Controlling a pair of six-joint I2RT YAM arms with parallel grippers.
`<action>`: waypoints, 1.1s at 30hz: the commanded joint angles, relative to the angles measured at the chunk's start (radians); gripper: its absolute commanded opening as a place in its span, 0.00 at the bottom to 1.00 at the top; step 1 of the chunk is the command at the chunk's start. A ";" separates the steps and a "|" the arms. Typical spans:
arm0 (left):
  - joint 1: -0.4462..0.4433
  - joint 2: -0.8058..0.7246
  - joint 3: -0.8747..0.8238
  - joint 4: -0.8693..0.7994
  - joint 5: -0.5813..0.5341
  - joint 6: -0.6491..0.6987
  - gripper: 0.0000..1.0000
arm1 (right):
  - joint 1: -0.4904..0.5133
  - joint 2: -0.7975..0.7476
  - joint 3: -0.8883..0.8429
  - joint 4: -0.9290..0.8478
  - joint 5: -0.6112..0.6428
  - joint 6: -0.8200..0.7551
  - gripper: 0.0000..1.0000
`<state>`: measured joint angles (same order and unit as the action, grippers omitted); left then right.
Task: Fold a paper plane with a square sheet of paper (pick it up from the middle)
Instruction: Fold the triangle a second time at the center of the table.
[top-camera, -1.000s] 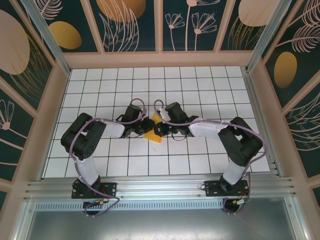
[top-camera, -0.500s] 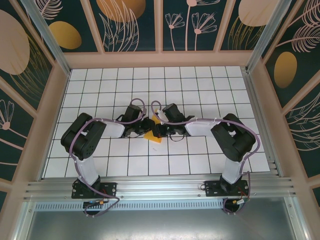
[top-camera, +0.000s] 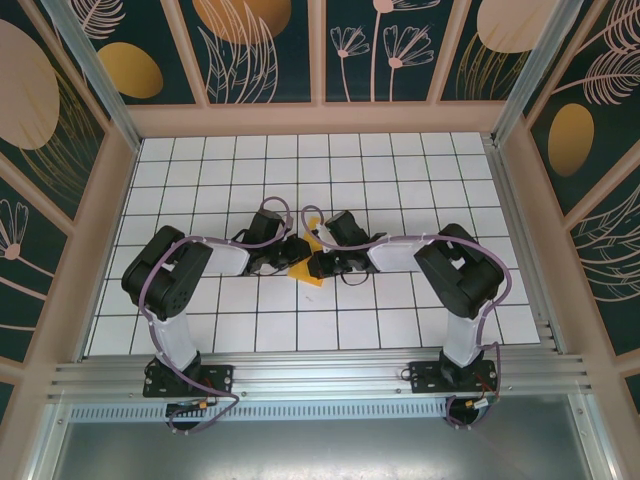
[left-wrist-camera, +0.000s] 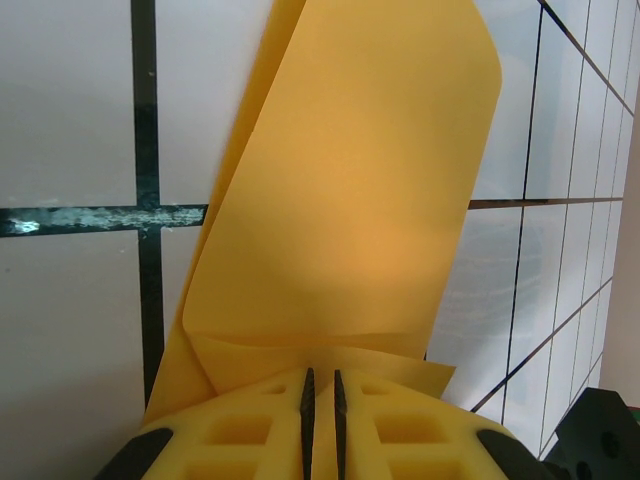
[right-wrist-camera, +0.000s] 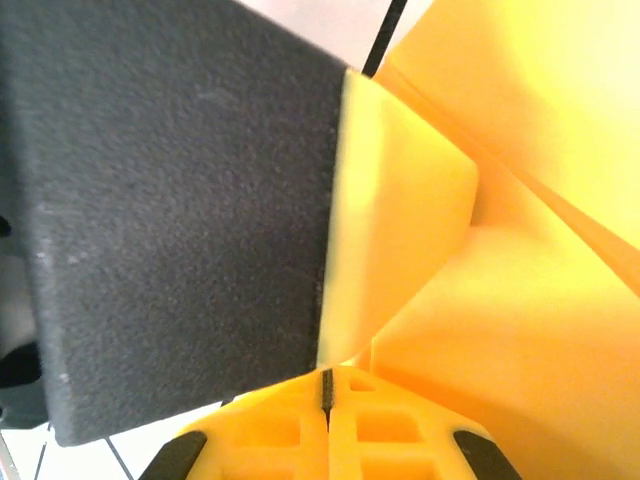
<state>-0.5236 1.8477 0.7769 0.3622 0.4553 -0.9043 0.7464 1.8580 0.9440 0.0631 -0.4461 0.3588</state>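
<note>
The square sheet of paper (top-camera: 310, 272) is a small folded orange-yellow shape lying on the tiles at the middle of the table, between both grippers. In the left wrist view the sheet of paper (left-wrist-camera: 350, 200) rises as a curved, doubled flap from my left gripper (left-wrist-camera: 322, 385), whose jaws are partly open at its lower edge. My left gripper (top-camera: 298, 252) comes at it from the left. My right gripper (top-camera: 318, 264) meets it from the right. Seen from the right wrist, the right gripper (right-wrist-camera: 326, 385) is shut, a pale flap of the sheet of paper (right-wrist-camera: 400, 230) emerging from its jaw line.
A black matte block (right-wrist-camera: 180, 220), part of the other arm, stands close against the left of the right gripper. White tiled table (top-camera: 400, 170) stretches open behind and to both sides. Wooden frame walls (top-camera: 120, 190) bound it.
The right arm's elbow and forearm have swung left, toward the centre, while its gripper stays at the paper. The left arm and the paper have held still.
</note>
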 joint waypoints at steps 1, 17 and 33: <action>0.006 0.042 -0.034 -0.103 -0.073 0.034 0.17 | -0.007 0.009 -0.011 -0.006 0.000 0.003 0.07; 0.005 0.041 -0.036 -0.111 -0.083 0.039 0.16 | -0.007 0.055 -0.025 -0.003 0.009 -0.007 0.07; 0.005 0.039 -0.036 -0.118 -0.086 0.045 0.16 | 0.007 -0.074 -0.020 -0.040 -0.049 -0.011 0.08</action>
<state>-0.5240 1.8477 0.7750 0.3622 0.4522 -0.8917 0.7425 1.8275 0.9337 0.0509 -0.4725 0.3542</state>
